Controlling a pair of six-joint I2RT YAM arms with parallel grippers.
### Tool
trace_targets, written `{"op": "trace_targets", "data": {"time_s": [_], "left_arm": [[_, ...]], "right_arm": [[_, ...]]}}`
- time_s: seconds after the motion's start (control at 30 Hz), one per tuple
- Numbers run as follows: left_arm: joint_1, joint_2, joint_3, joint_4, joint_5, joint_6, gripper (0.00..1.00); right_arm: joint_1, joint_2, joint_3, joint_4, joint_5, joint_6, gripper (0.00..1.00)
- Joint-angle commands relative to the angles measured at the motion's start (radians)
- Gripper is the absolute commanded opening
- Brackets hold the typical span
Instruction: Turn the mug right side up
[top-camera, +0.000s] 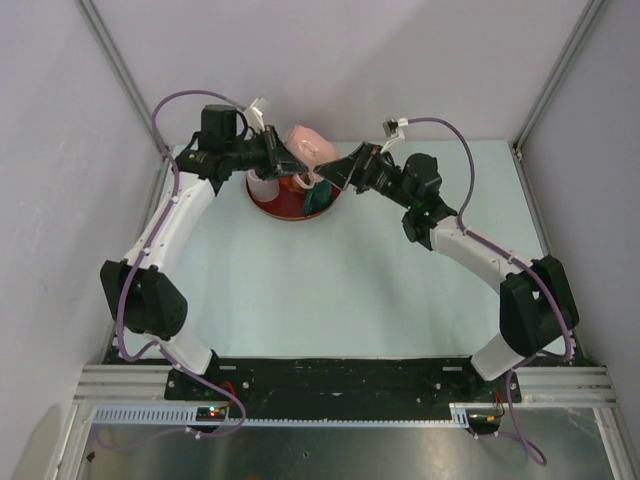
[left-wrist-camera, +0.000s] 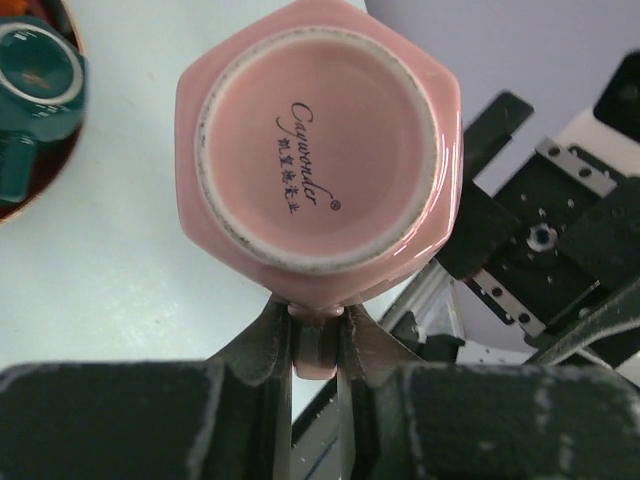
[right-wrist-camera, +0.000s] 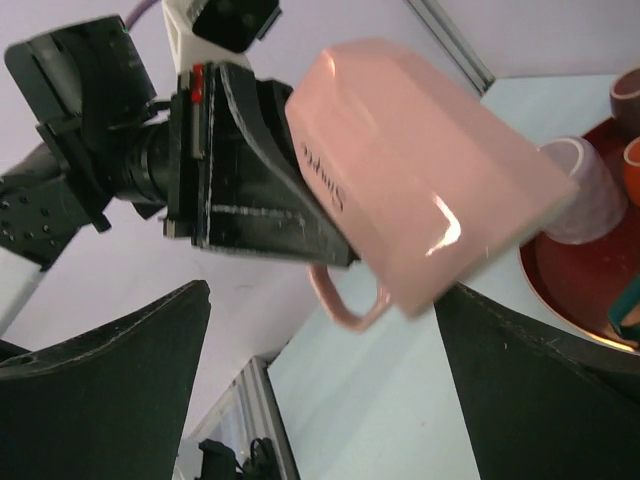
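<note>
**Pink mug held aloft by its handle**

The pink faceted ceramic mug (right-wrist-camera: 430, 180) is off the pale desk (top-camera: 350, 290), up in the air at the far side, just above the far edge of a round dark-red tray (top-camera: 290, 213). The left fingers (left-wrist-camera: 265, 345) are clamped on its loop handle (left-wrist-camera: 315, 345), one finger on each side. In the left wrist view the mug's flat base, with a dark printed maker's mark, faces that camera squarely. Its opening cannot be seen in any view. From the right wrist camera the mug sits tilted, with the handle on its lower side and dark lettering along one facet.

The right fingers (right-wrist-camera: 110, 390) are spread wide apart and grip nothing. The mug lies ahead of the gap between them, and the views show no contact with it. From above, the two arms reach in from either side and meet over the tray, the right one's tip close beside the mug.

On the tray stands a dark teal mug (left-wrist-camera: 35, 75) with a pale rim. Near it are a translucent pale cup (right-wrist-camera: 585, 190), mouth down, and a small orange piece (right-wrist-camera: 632, 165) cut off by the picture's edge.
</note>
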Motion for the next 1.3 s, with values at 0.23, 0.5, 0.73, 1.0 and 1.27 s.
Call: {"op": "trace_targets", "data": {"time_s": [0.23, 0.5, 0.73, 1.0, 1.27], "left_arm": [[-0.086, -0.080, 0.047, 0.066, 0.156, -0.037, 0.00], [-0.077, -0.080, 0.001, 0.017, -0.099, 0.205, 0.85], [-0.065, -0.077, 0.039, -0.111, -0.300, 0.486, 0.99], [-0.064, -0.063, -0.024, -0.125, -0.332, 0.556, 0.99], [-0.069, -0.043, -0.035, -0.126, -0.354, 0.604, 0.98]], "right_arm": [[-0.026, 0.052, 0.089, 0.232, -0.048, 0.159, 0.43], [-0.172, -0.051, 0.184, -0.277, 0.144, -0.152, 0.00], [-0.366, 0.203, 0.716, -1.238, 0.497, -0.741, 0.00], [-0.539, 0.742, 1.391, -1.751, 0.612, -0.920, 0.00], [-0.605, 0.851, 1.357, -1.686, 0.548, -0.922, 0.00]]}}
